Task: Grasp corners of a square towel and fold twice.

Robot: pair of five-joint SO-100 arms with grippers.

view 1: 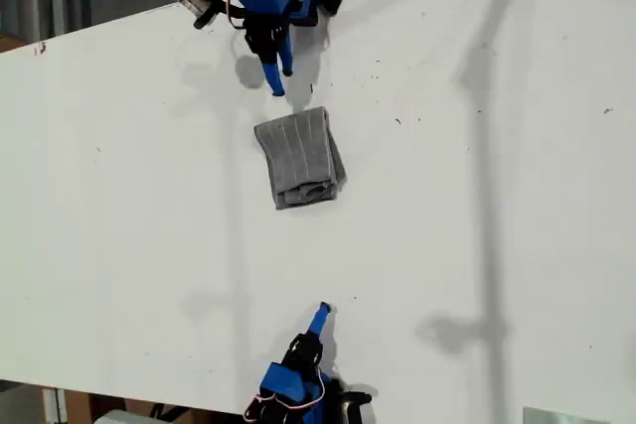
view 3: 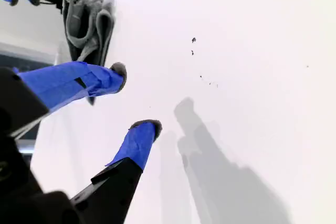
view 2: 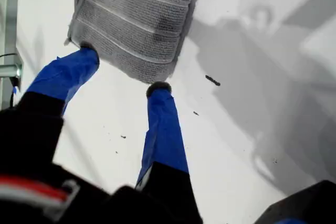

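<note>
White desk (view 1: 477,245): the towel (view 1: 299,157) lies mid-desk as a small bundle, seemingly folded twice. My first tool (view 2: 122,72) is parted just beside it, my second tool (view 3: 137,98) parted well clear; both can withdraw.

Towel (view 1: 300,158): lies folded on the bench (view 1: 497,206), near the middle of the exterior view, a little toward its top.
My first tool (view 1: 279,80): toward the top of the exterior view, just above the towel and near its smooth edge; apart from it.
My second tool (view 1: 321,315): toward the bottom of the exterior view, well below the towel, facing its layered edge.
Towel between: the two arms, nearer my first tool.
First wrist view: fingertips (view 2: 158,88) just short of the towel's edge.
</note>
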